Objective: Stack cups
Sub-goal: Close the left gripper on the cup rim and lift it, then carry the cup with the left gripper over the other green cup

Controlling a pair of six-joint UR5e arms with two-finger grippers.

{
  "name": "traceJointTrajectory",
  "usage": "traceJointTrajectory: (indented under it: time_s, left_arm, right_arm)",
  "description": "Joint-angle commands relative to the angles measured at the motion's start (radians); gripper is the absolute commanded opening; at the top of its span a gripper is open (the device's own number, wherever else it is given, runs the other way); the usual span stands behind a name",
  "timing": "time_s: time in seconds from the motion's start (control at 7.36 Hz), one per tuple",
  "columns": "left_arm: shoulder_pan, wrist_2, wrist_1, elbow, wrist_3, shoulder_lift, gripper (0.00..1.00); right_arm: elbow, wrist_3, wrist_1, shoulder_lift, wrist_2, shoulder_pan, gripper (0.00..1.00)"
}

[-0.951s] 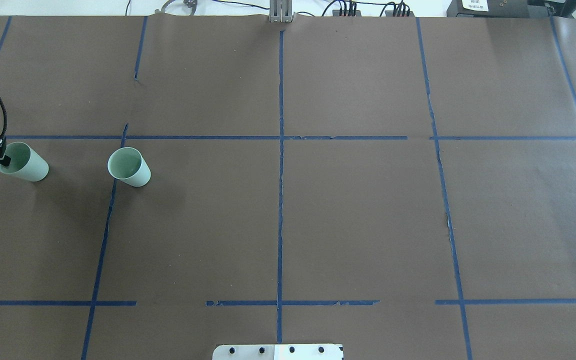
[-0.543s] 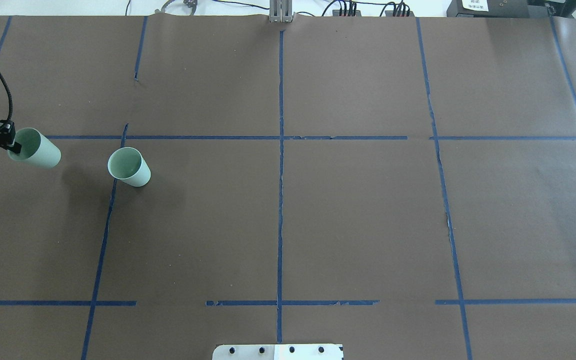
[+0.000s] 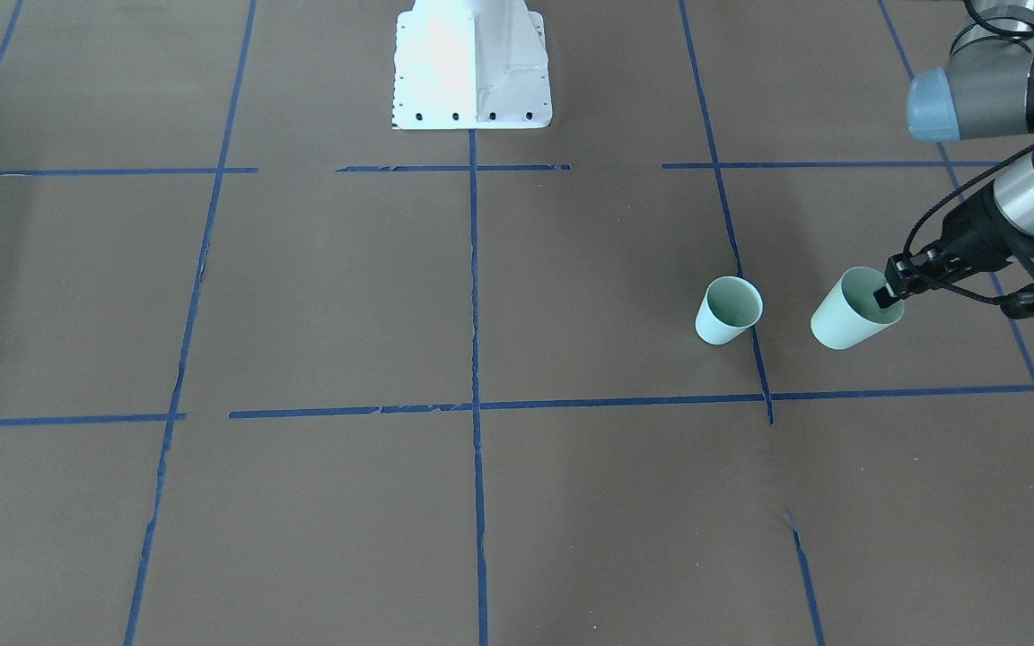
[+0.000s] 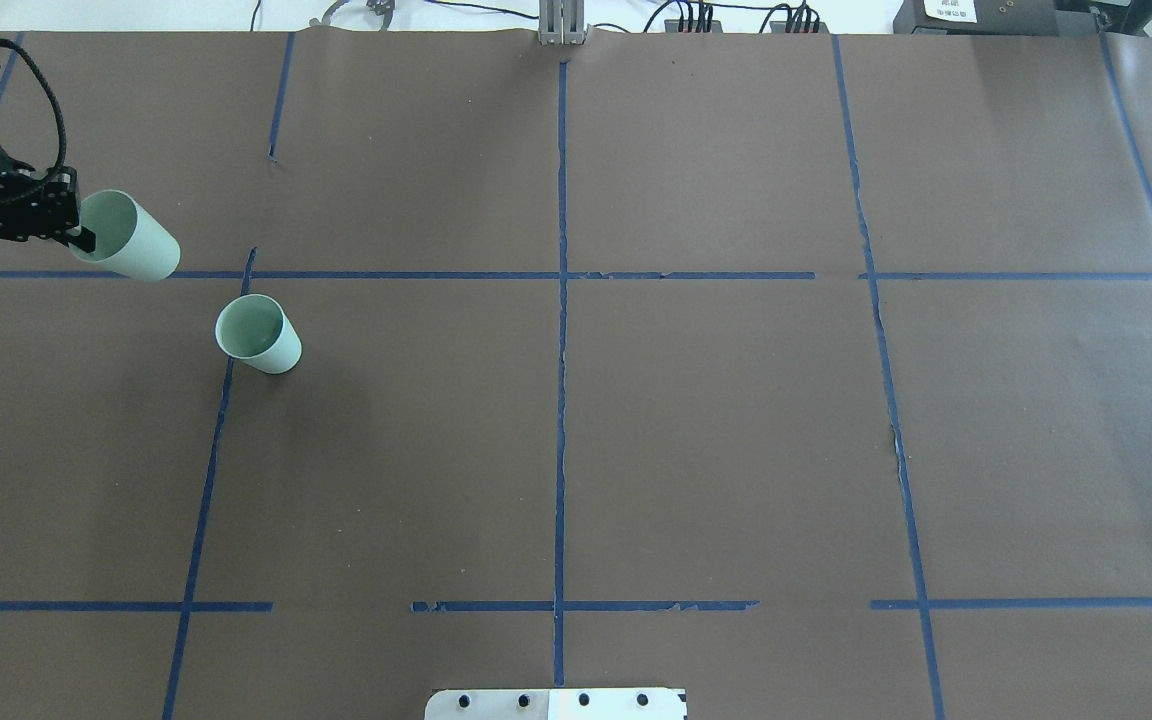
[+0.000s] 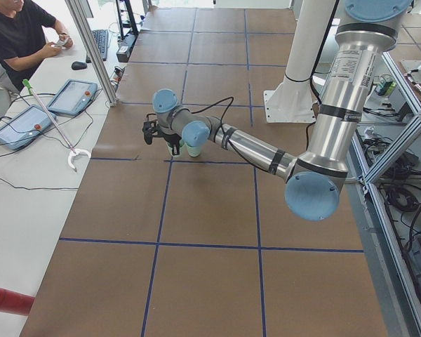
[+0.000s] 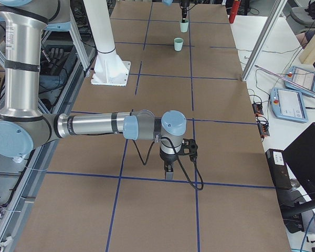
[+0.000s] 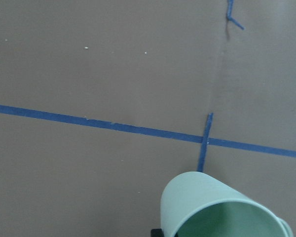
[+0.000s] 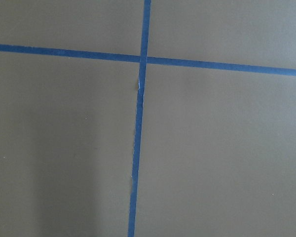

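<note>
The lower edge of the left wrist frame cuts off the held pale mint-green tapered cup (image 7: 212,207); the left tool (image 4: 79,237) hardly shows there. The right tool (image 6: 169,172), lower centre of the right side view, is too small to judge its jaws.

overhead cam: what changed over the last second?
The left gripper, shut on the rim of one pale mint-green tapered cup, carried it up and rightward in the overhead view. It seems to have lifted the cup, which is tilted, and it is now closer to the second mint-green cup. The lifted cup was newly grasped, and nothing was released. The second cup stayed upright and unmoved.
</note>
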Motion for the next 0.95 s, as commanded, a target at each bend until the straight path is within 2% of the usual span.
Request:
traceJointTrajectory:
  time_s: [0.0, 0.81]
  left_arm:
    - [0.120, 0.097, 0.057, -0.024, -0.180, -0.076, 0.00]
    - [0.193, 0.153, 0.083, -0.107, -0.241, -0.053, 0.00]
  right_arm:
    - [0.000, 0.000, 0.000, 0.000, 0.000, 0.000, 1.00]
    - [0.000, 0.000, 0.000, 0.000, 0.000, 0.000, 1.00]
